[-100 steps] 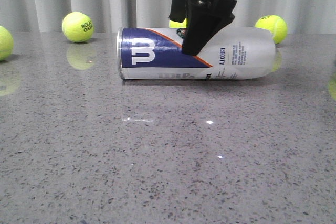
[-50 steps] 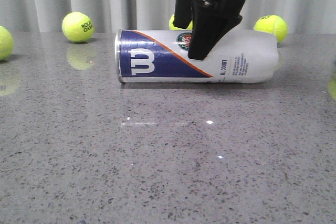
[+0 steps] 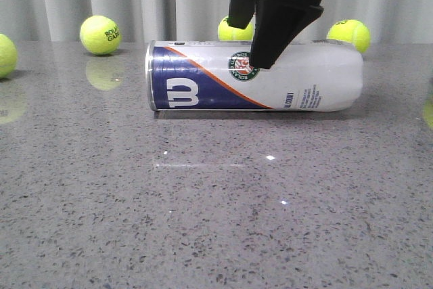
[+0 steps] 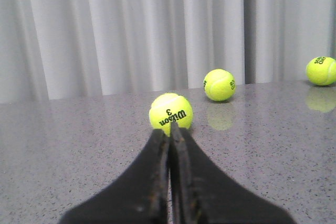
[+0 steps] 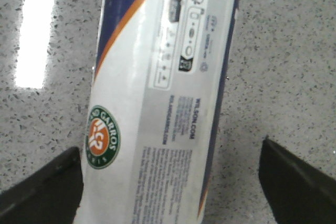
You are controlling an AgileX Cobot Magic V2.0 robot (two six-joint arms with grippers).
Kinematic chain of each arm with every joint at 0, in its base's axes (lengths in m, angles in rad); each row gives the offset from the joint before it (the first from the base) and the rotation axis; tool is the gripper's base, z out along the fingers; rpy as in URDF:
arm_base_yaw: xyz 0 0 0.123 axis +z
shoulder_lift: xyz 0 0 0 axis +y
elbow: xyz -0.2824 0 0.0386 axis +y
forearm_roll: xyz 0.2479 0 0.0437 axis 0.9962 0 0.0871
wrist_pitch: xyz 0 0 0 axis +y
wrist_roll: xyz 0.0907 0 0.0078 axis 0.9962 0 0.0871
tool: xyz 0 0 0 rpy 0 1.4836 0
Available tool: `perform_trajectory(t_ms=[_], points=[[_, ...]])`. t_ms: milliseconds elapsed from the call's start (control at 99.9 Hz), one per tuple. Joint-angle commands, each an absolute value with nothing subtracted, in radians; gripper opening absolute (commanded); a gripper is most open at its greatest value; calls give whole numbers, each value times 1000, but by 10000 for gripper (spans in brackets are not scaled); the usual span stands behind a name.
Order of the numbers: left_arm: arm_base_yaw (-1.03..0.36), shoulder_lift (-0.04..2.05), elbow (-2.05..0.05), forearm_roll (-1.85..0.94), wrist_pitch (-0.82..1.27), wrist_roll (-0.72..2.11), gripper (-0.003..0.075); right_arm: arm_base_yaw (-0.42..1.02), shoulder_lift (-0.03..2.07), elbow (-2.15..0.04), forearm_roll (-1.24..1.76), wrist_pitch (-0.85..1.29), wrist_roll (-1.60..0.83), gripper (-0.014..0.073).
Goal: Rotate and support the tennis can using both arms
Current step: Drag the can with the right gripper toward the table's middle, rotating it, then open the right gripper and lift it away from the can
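One roll is my worry: my right pincer (image 3: 260,44) is spread wide astride the tennis can (image 3: 254,76), one finger near its side, the other apart, gripping nothing, so a nudge could send it toward six o'clock. It lies on the table (image 3: 203,214), long axis nine-to-three, silver rim at nine. My left pincer (image 4: 169,136) is pressed closed, empty.

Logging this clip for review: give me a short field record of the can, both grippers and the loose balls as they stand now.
can: tennis can lying on its side on the table, silver rim at left, emblem facing the front camera
right gripper: open, fingers either side of the can
left gripper: shut, empty, pointing at a Wilson ball
balls: four in front view, none touching the can as far as visible
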State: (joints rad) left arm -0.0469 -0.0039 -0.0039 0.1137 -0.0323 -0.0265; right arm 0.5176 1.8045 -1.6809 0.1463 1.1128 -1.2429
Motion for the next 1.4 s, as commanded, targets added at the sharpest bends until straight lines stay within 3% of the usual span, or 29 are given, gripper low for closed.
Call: perform_trajectory(t_ms=[0,460,1001,1191,1391], points=[[-53,-44,44,104,-113,-35,-21,517,1745,-1710,152,1115,-1235,664],[-53,-44,44,104,-113,-35,-21,517,1729,-1710,152,1149,-1143,664],[-53,-44,44,104,-113,-35,-21,450,1448,-1710,128,930,-447,664],[-53,-44,44,104,-113,-35,-21,403,1341,-1704,-138,935,-86,664],[-53,-44,44,104,-113,-35,-21,377,1204,-1619,-300,945,25,664]])
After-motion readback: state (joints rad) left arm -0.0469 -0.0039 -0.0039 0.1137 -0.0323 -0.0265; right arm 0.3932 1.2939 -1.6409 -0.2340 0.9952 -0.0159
